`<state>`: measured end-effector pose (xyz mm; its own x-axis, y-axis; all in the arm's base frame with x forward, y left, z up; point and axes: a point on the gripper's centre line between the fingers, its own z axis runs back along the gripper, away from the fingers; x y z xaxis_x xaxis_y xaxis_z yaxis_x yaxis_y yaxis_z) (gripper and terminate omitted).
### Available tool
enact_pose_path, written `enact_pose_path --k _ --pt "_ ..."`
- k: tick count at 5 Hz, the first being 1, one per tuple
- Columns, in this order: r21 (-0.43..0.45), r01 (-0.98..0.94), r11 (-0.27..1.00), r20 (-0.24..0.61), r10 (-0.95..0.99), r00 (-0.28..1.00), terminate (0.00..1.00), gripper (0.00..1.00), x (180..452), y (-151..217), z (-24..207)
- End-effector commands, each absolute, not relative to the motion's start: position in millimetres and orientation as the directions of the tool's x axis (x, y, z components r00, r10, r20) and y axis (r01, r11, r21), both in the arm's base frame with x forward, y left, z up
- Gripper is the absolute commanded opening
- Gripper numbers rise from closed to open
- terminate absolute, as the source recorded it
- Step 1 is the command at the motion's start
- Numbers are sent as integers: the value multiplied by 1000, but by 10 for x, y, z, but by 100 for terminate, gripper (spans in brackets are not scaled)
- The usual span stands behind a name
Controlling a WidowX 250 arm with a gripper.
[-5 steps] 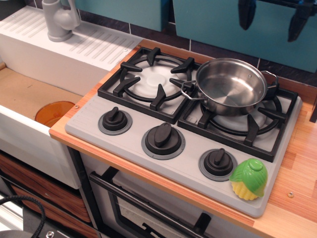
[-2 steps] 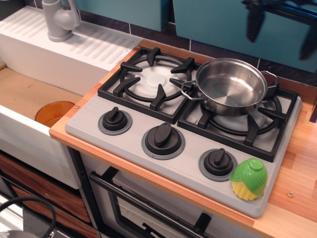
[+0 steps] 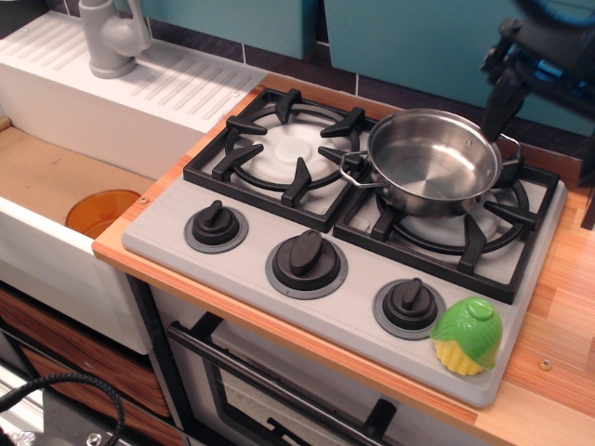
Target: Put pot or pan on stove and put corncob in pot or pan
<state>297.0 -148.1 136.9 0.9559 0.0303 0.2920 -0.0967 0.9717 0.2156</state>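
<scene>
The shiny steel pot [image 3: 434, 163] stands upright and empty on the right burner grate of the grey stove [image 3: 163, 228]. The corncob [image 3: 468, 336], yellow with a green husk, lies on the stove's front right corner beside the right knob. My gripper [image 3: 547, 107] hangs at the top right, above and behind the pot's far right rim, blurred by motion. One dark finger [image 3: 497, 104] shows just past the pot's rim; the other is cut off by the right frame edge. The jaws stand wide apart and hold nothing.
The left burner grate [image 3: 284, 149] is bare. Three black knobs [image 3: 307, 263] line the stove front. A white ribbed sink unit [image 3: 139, 88] with a grey tap [image 3: 110, 37] stands at the left, an orange dish [image 3: 100, 212] in the basin below. Wooden counter [image 3: 567, 316] lies at the right.
My gripper has moved right and downward, from the top edge toward the space behind the pot. The pot and the corncob have not moved.
</scene>
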Motion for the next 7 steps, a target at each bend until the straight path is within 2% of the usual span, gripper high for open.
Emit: enact_pose_path --k 1,4,7 --pt "146 -88 985 421 19 907 0 100 2754 -1513 1305" --pt "143 -95 985 476 16 879 0 100 2468 -1606 921" --pt "124 -56 991 559 -23 829 0 100 2431 -1474 547"
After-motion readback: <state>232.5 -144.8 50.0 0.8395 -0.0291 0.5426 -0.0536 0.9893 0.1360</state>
